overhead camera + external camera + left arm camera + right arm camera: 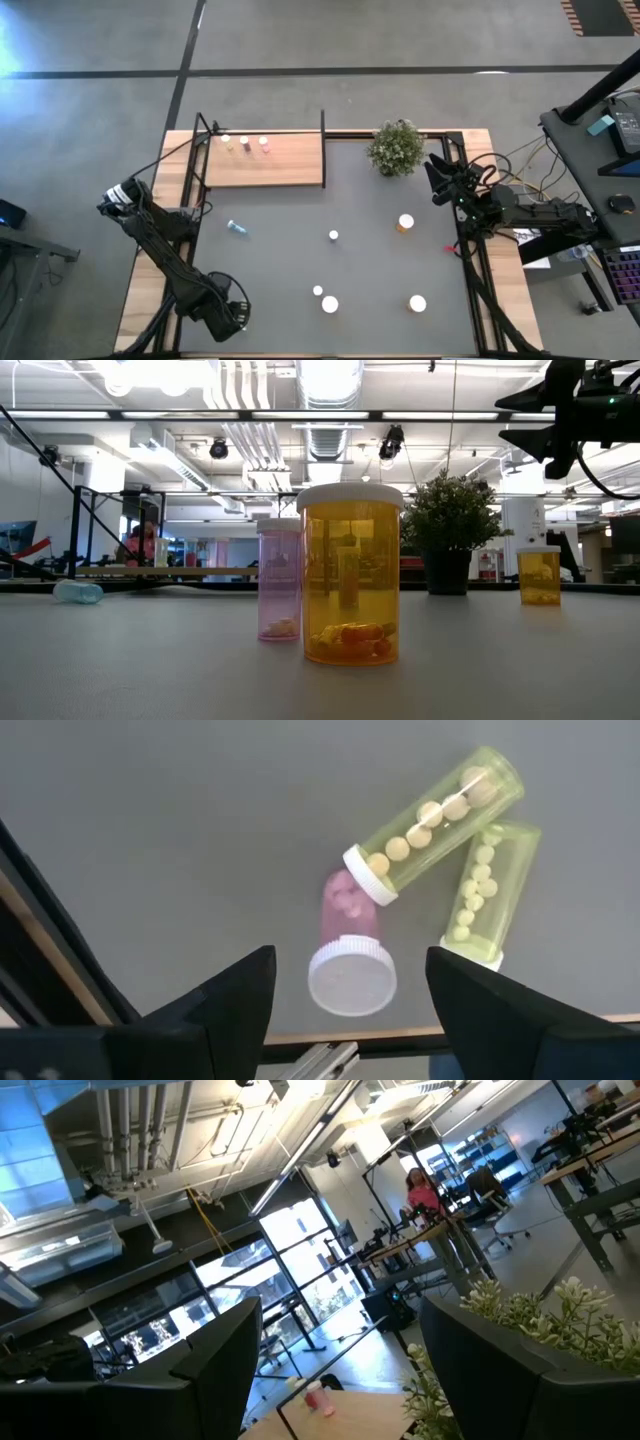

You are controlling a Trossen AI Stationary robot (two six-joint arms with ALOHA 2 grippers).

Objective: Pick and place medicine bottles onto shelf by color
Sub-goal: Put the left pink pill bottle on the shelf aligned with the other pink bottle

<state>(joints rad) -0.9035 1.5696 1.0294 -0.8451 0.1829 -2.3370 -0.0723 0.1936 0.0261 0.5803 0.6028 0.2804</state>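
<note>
Left gripper (350, 1010) fingers spread wide and empty over the dark grey table (180, 840); a pink bottle (350, 960) stands upright between them, white cap facing the camera. Just beyond the fingertips, two yellow-green bottles (435, 820) lie flat, long axes slanted. Right gripper (335, 1370) spread wide, empty, aimed past the plant (540, 1330) into the room.

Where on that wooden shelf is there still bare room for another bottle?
The shelf is bare across its near side and toward its right post. Its far left edge is crowded by three small bottles in a row. On the table, the patch between the fallen bluish bottle and the plant is also free.
</note>
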